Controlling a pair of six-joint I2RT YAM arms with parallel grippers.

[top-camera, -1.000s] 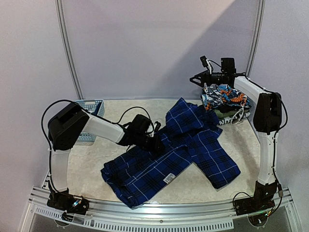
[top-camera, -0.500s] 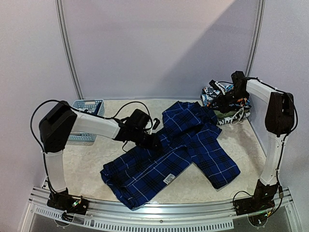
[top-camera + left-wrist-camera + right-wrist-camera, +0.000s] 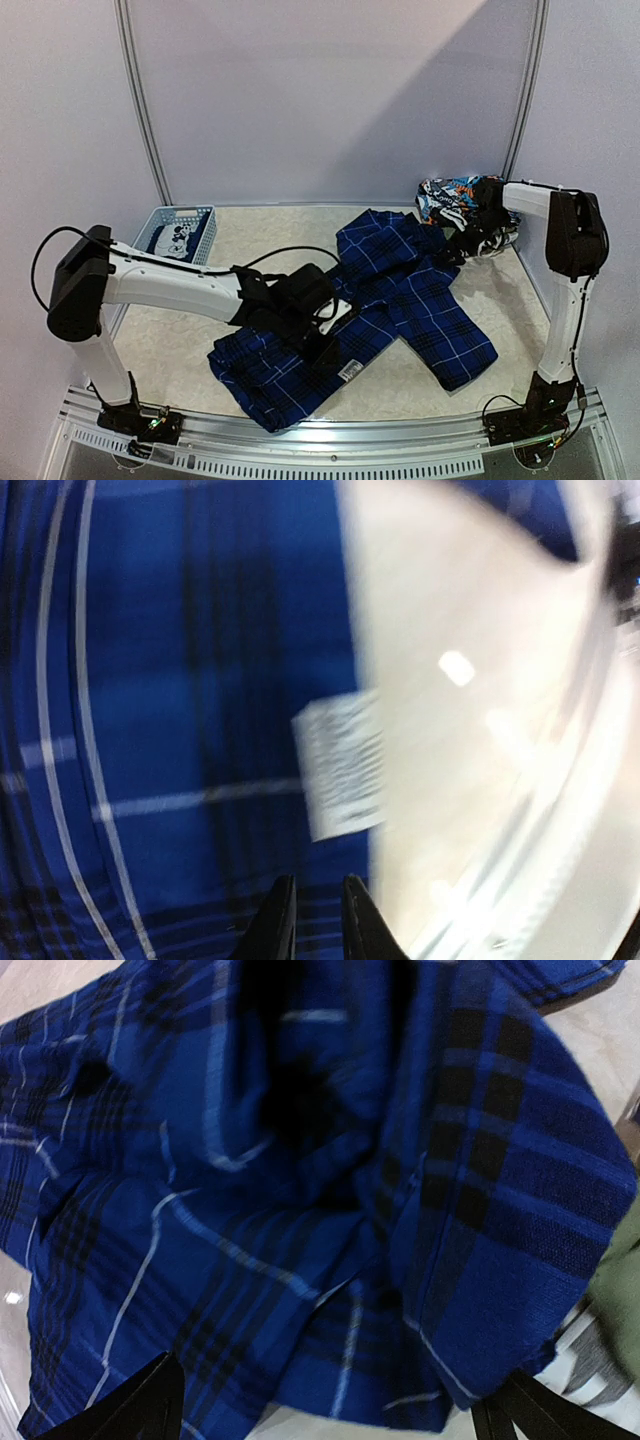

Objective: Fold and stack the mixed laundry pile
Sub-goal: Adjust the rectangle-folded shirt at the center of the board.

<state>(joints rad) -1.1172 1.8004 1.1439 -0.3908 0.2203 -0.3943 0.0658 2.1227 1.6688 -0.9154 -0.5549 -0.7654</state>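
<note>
Right claw point(image 3: 335, 1392) hangs wide open above the counter point(image 3: 250, 235), over the far part of the plaid shirt point(image 3: 400, 290) sprawled across its middle. Other laundry point(image 3: 458, 195) heaps in the far right corner. Left claw point(image 3: 312, 905), nearly closed beside the shirt's label point(image 3: 340, 765), may or may not pinch cloth. Likely spreading the shirt; next, grip both edges and fold.

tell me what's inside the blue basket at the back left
A dark navy garment with a pale print lies in the slotted blue basket. Anything beneath it is covered, and the left arm hides the basket's near end.
</note>
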